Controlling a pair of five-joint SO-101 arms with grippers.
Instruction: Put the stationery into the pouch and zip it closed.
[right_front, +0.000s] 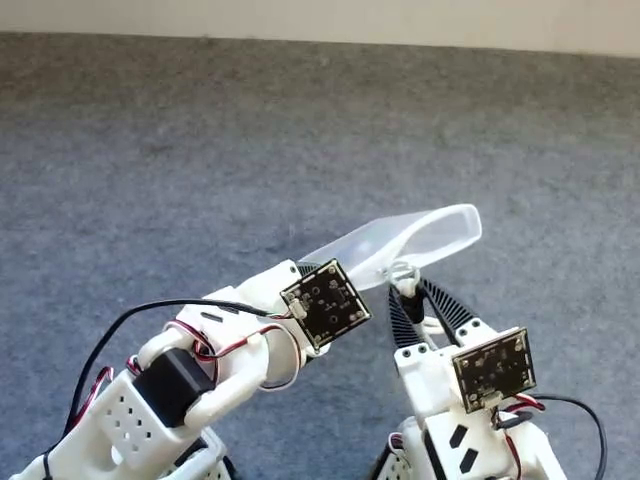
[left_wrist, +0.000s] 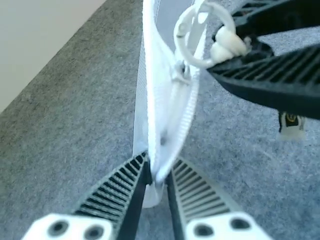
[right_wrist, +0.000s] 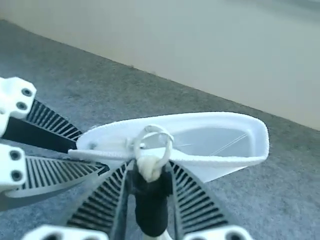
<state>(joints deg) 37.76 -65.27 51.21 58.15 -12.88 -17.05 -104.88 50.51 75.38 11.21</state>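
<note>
The translucent pouch (right_front: 405, 238) is being held zipper-edge up between both arms, over the middle of the grey desk (right_front: 200, 130) and toward its near edge.

The left pincer (left_wrist: 155, 175) is clamping one end of the pouch, with its jaws closed tight on the white zipper tape (left_wrist: 167, 100).

The right pincer (right_wrist: 150, 172) is gripping the zipper pull (right_wrist: 152, 142). Its jaws are nearly closed around the knotted white cord on the ring. The pull is sitting close to the end that the left pincer is holding.
</note>
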